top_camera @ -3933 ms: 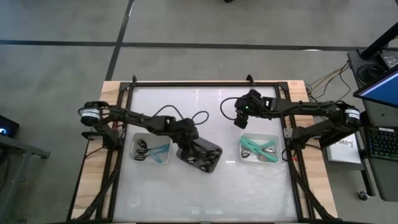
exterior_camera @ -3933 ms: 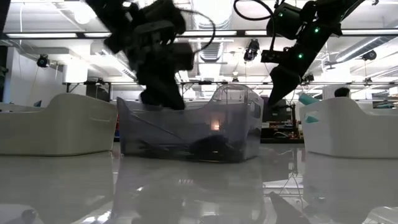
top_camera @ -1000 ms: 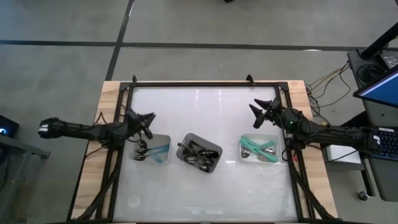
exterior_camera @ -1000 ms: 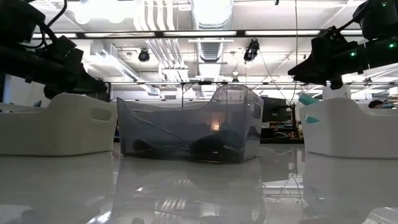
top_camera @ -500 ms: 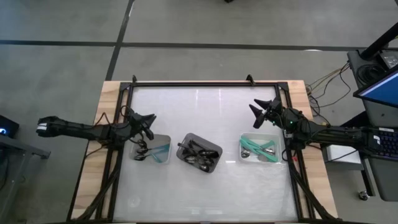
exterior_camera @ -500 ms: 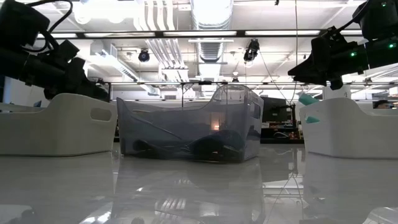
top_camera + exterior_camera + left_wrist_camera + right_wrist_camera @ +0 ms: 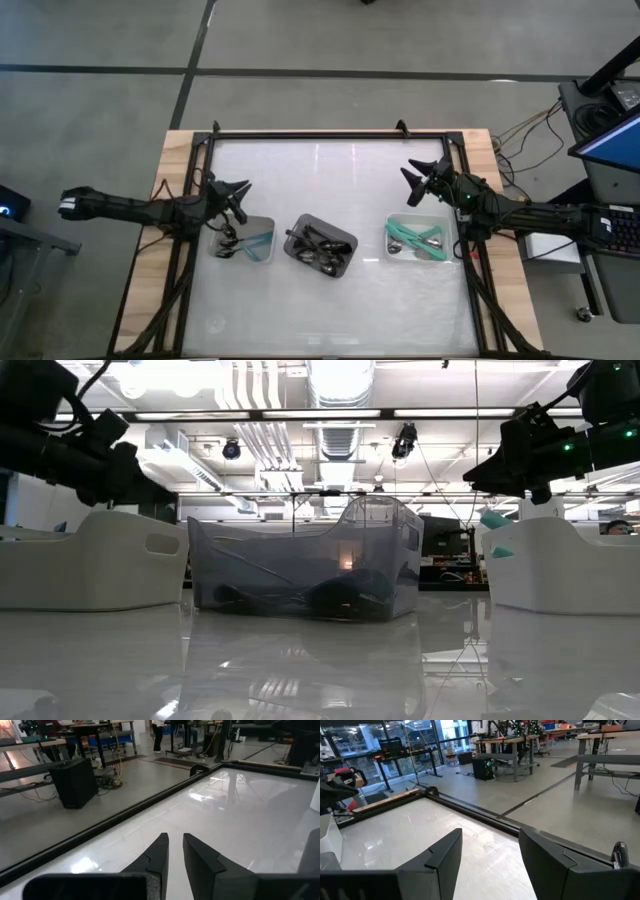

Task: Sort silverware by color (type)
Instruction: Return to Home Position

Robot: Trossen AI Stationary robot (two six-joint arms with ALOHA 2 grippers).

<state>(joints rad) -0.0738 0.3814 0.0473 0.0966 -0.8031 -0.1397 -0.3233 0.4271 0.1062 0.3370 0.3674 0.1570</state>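
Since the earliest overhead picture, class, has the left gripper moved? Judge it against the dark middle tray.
Yes. The left gripper has drawn back leftward, off the dark middle tray, and now hangs at the left white tray's far edge.

The floor (image 7: 300, 50) is grey concrete, with dark lines crossing it in the upper part of the high view. The glossy white worktop (image 7: 320, 180) has a black frame and wooden edges (image 7: 176, 150). At the right edge there is a blue screen (image 7: 612, 140). In the low view the ceiling carries ducts (image 7: 338, 382) and long strip lights (image 7: 300, 413). In the right wrist view, workbenches (image 7: 510, 740) stand at upper centre and glass walls (image 7: 365, 740) at upper left.
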